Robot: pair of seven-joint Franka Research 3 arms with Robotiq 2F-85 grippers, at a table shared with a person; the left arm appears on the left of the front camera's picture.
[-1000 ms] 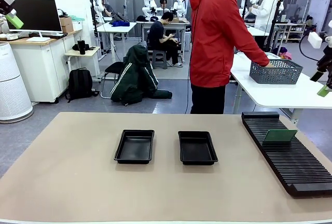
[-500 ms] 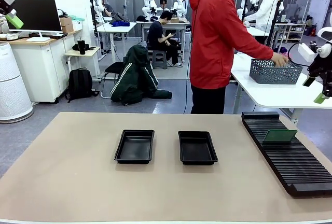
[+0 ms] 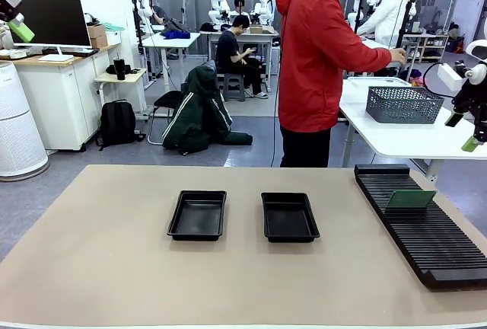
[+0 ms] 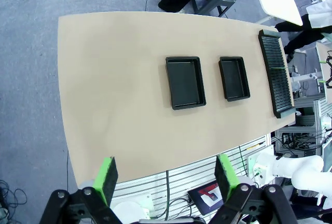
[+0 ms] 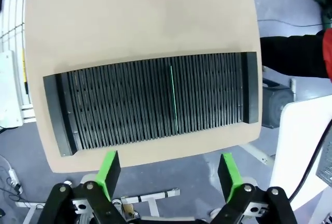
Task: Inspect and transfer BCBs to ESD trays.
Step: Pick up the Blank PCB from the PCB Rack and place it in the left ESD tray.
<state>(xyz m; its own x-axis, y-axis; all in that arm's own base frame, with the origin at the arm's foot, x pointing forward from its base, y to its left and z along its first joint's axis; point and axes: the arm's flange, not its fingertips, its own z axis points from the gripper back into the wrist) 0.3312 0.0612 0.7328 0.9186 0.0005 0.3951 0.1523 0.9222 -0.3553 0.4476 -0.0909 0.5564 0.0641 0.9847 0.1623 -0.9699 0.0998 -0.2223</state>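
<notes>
BCB [image 3: 410, 199] stood on edge in the black rack [image 3: 437, 257], ESD trays [image 3: 176, 222] sat side by side mid-table, left gripper [image 4: 167, 175] and right gripper [image 5: 169, 173] both hung wide open.

A robotics lab, open-plan: the beige counter [image 3: 114, 268] with black trays [image 3: 198, 193] and a slotted rack [image 3: 434, 245] stands on aluminium framing [image 4: 192, 180] over a grey floor [image 3: 76, 169]; beyond it are white counters [image 3: 396, 138], one with a mesh basket [image 3: 403, 105], a monitor [image 3: 53, 20] by the wall, a backpack [image 3: 118, 123] on the floor, and people [image 3: 232, 51] working farther back.
</notes>
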